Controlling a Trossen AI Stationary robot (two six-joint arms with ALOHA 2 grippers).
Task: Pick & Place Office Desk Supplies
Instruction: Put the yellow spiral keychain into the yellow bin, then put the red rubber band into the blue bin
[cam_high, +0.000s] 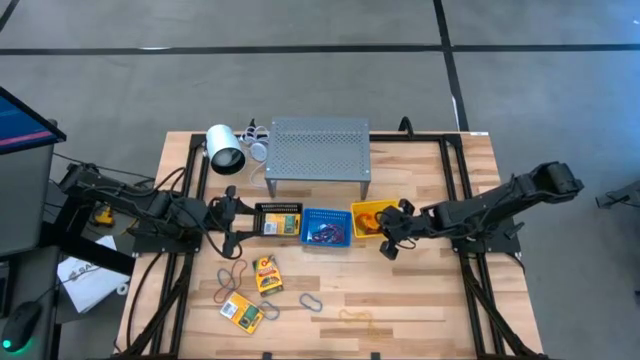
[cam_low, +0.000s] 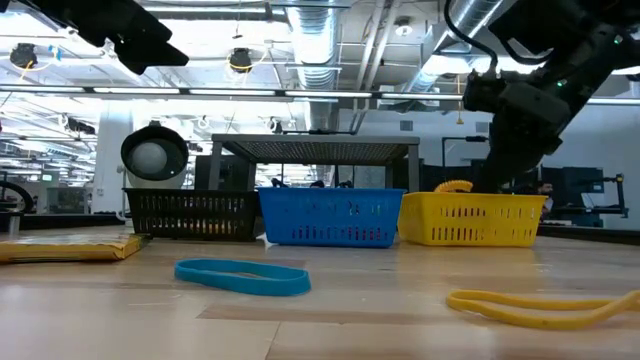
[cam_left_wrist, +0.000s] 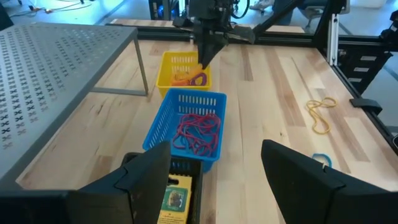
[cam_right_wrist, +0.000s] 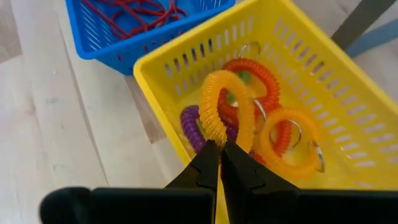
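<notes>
Three baskets sit in a row at the table's (cam_high: 420, 300) centre: the left basket (cam_high: 278, 220) at 9 o'clock of the middle basket (cam_high: 327, 227), the right basket (cam_high: 372, 218) at its 3 o'clock. The perforated shelf (cam_high: 318, 150) stands at 12 o'clock of the row, with the lamp-like cylinder (cam_high: 224, 148) at the shelf's 9 o'clock. Flat packs (cam_high: 267, 274) and band loops (cam_high: 233, 275) lie loose at 6 to 7 o'clock of the baskets. Coiled loops (cam_right_wrist: 249, 118) lie in the right basket.
</notes>
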